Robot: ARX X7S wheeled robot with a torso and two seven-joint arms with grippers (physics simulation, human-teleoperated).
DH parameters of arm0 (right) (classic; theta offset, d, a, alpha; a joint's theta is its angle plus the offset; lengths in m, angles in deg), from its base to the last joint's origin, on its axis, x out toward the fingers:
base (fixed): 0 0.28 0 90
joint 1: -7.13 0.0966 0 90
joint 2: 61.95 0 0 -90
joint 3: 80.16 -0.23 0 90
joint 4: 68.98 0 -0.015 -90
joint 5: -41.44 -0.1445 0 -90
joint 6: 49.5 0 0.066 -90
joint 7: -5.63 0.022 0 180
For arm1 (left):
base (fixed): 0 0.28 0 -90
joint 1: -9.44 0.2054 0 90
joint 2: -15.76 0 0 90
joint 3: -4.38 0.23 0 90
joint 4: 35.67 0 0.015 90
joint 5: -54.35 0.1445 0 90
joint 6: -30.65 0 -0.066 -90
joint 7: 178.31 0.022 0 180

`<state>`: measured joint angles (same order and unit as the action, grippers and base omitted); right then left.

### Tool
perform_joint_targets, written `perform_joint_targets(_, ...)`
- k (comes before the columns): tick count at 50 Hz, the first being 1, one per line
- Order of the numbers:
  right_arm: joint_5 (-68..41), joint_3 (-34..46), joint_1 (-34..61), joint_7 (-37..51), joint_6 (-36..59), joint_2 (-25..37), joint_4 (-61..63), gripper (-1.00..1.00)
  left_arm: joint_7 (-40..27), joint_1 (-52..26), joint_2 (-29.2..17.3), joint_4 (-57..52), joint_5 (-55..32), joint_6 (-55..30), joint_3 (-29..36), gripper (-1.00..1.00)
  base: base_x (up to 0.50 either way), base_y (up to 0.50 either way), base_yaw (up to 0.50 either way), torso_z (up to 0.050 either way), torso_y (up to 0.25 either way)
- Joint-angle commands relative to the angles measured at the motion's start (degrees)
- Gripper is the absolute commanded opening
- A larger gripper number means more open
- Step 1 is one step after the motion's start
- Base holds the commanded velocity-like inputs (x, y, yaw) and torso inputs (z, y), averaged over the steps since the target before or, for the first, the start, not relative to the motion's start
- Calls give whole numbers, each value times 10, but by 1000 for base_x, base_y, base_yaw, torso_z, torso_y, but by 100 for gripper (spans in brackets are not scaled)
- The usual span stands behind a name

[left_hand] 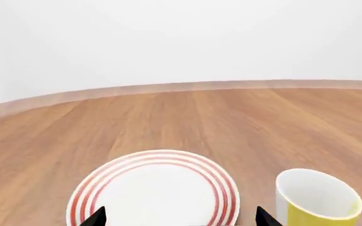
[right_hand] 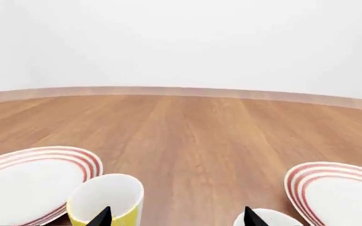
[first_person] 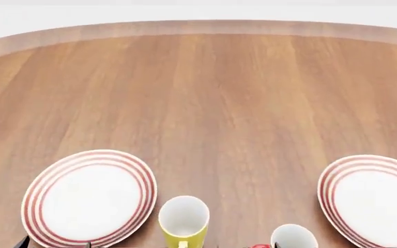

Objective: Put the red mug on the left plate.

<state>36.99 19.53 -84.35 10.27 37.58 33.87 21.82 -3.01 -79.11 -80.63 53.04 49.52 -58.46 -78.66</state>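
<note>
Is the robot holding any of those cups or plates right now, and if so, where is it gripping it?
Nothing is held. In both wrist views the black fingers stand spread, with the red-ringed white plate showing between the left ones and one right fingertip over the yellow mug.

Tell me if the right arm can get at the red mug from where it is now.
Probably yes. The red mug, mostly cut off at the head view's edge, stands just ahead of the right tool, whose jaws are open. Nothing stands between them; the yellow mug is close by.

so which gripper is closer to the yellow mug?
Right, as far as the views show. The right gripper faces the yellow mug, one fingertip over it. The left gripper faces the left plate, mug off to its side.
</note>
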Motion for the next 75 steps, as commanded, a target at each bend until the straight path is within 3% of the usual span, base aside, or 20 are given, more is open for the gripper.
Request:
perform_joint_targets(1, -7, 9, 3, 7, -2, 6, -4, 100, -6, -1, -7, 1, -5, 0, 8, 100, 391, 324, 0, 0, 0)
perform_joint_targets(21, -18, 10, 8, 29, 2, 12, 0, 100, -16, -2, -16, -4, -11, -3, 18, 100, 381, 402, 0, 0, 0)
perform_joint_targets(32, -115, -41, -8, 100, 160, -14, 124, 100, -19, -2, -19, 0, -15, 0, 25, 100, 0, 0, 0, 0, 0)
perform_joint_targets(36, -95, -49, -5, 170, 211, -23, 170, 100, -20, 2, -22, -6, -19, -1, 25, 100, 0, 0, 0, 0, 0)
perform_joint_targets(44, -156, -73, 15, 249, 318, -47, 230, 100, -23, 5, -26, -17, -25, -4, 25, 100, 0, 0, 0, 0, 0)
perform_joint_targets(57, -211, -99, 8, 375, 302, -48, 243, 100, -31, 1, -30, -10, -27, -2, 29, 100, 0, 0, 0, 0, 0)
perform_joint_targets(75, -264, -102, 3, 464, 238, -46, 236, 100, -39, -2, -33, -4, -28, 0, 37, 100, 0, 0, 0, 0, 0)
